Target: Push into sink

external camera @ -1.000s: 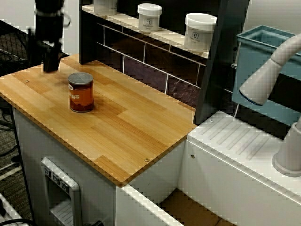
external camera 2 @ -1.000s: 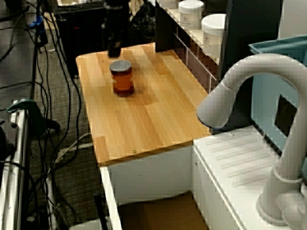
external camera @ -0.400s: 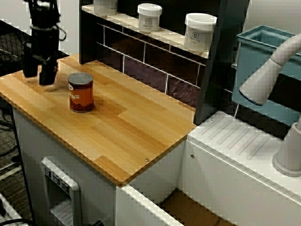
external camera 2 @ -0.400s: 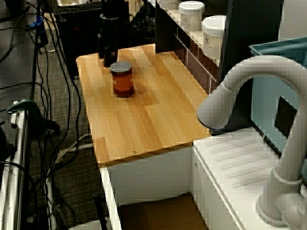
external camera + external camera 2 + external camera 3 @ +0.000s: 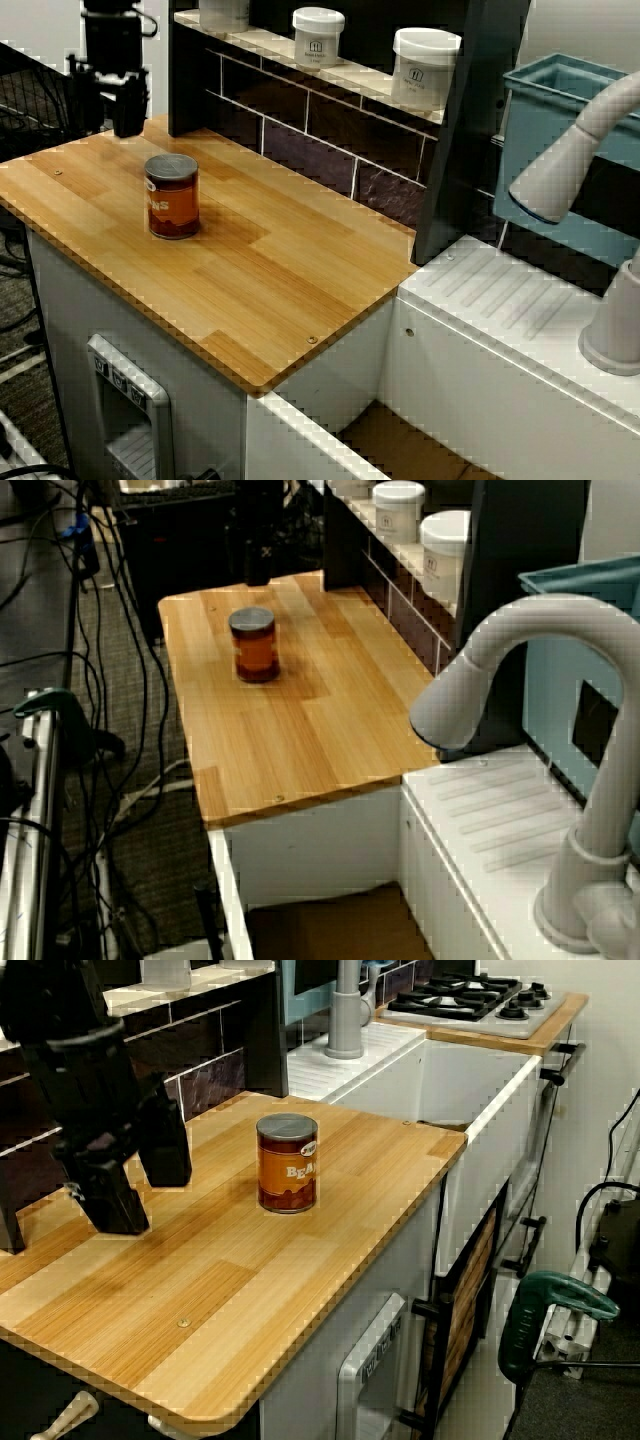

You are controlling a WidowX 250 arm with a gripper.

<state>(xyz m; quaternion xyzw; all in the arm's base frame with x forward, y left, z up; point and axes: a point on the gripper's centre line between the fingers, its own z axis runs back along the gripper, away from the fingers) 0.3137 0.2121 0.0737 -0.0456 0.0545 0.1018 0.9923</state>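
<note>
Can (image 5: 172, 195) standing upright on wooden counter (image 5: 250, 260), near its left end. Black gripper (image 5: 108, 105) hanging above counter's back left corner, fingers spread, apart from can. Three white jars (image 5: 318, 36) sitting along shelf behind. Sink (image 5: 520, 330) lying right of counter, faucet (image 5: 575, 160) curving over grooved top. Teal tub (image 5: 560, 120) behind faucet.

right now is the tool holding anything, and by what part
Nothing is held. The tool is open and empty, set apart from the can.
</note>
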